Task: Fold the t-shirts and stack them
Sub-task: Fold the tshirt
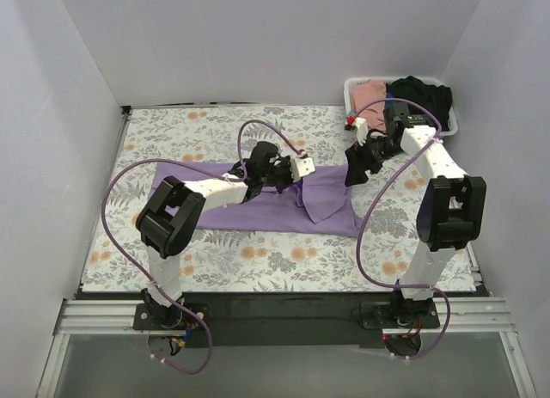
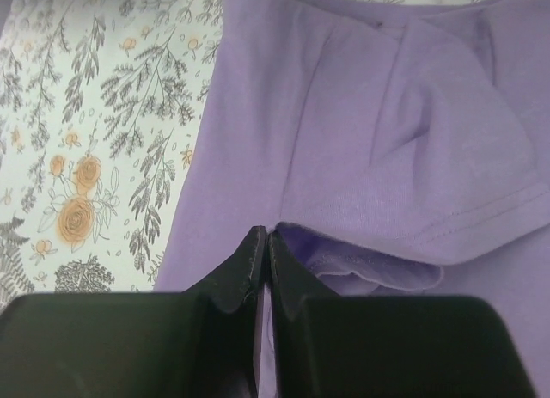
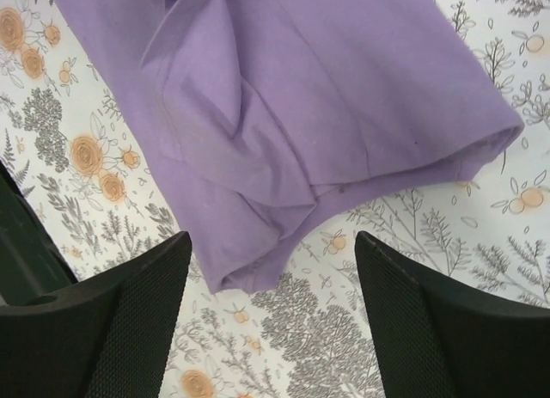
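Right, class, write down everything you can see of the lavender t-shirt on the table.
The lavender t-shirt is plain soft cloth with stitched hems, lying partly folded across the floral tablecloth, one short sleeve turned onto its body. The shut left gripper meets a fold near its middle; the open right gripper hangs above its right end, apart.

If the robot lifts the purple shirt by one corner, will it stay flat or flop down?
Probably flop: the purple shirt already lies in soft folds, so it looks limp. It looks thin, so likely light to lift. Pushed, it would likely bunch up on the flowered tablecloth rather than slide whole.
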